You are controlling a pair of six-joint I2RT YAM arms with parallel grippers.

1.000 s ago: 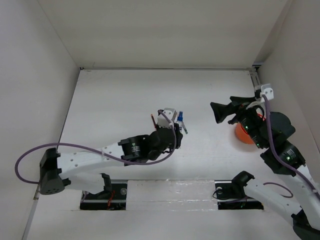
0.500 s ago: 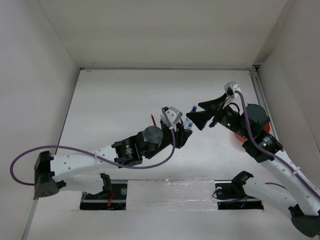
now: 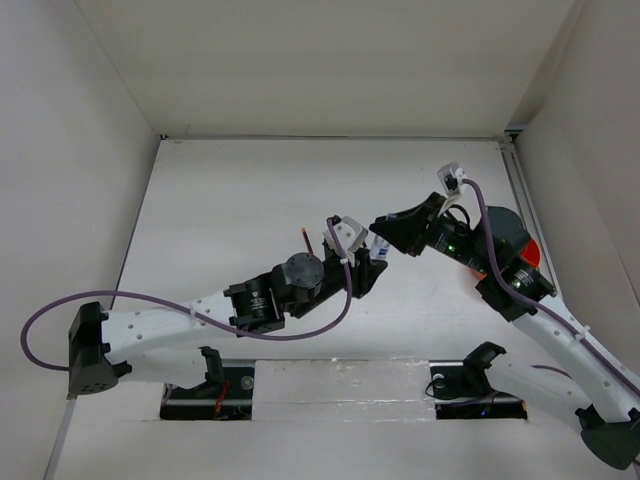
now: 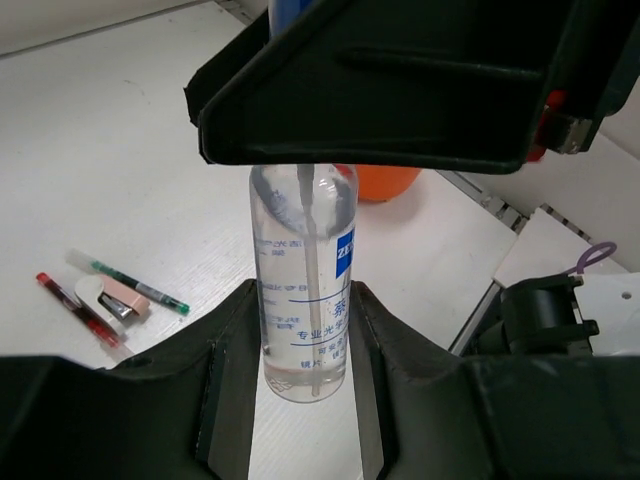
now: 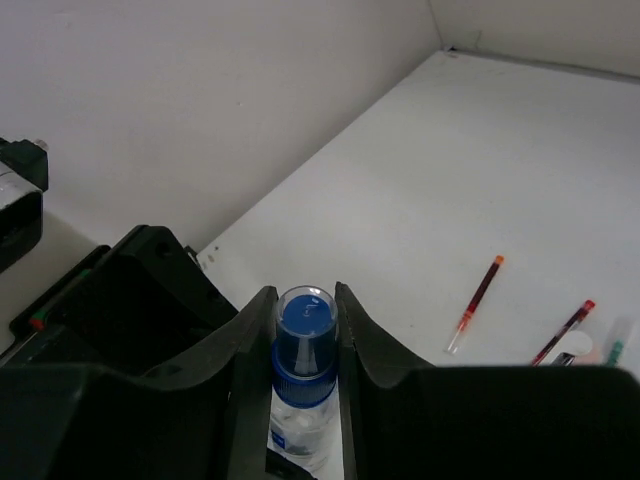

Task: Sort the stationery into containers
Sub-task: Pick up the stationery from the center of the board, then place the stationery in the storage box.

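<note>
A clear bottle (image 4: 300,300) with a blue cap (image 5: 305,325) hangs above the table between the two arms. My left gripper (image 4: 303,350) is shut on its lower body. My right gripper (image 5: 305,320) is shut on the capped end, its fingers pressed against both sides of the cap. From above, the bottle (image 3: 375,245) is mostly hidden between the left gripper (image 3: 362,262) and the right gripper (image 3: 385,232). The orange tub (image 4: 385,182) stands behind the right arm, only an edge (image 3: 527,252) showing from above.
On the table lie a green pen (image 4: 135,285), a red pen (image 4: 75,303) and a small pink-and-white item (image 4: 112,298) close together. Another red pen (image 5: 476,302) lies a little apart. The right wall and a rail (image 3: 515,175) run beside the tub.
The right gripper has swung left from beside the tub to the bottle and shut on its cap. The left arm shifted slightly right with the bottle, then held still.
</note>
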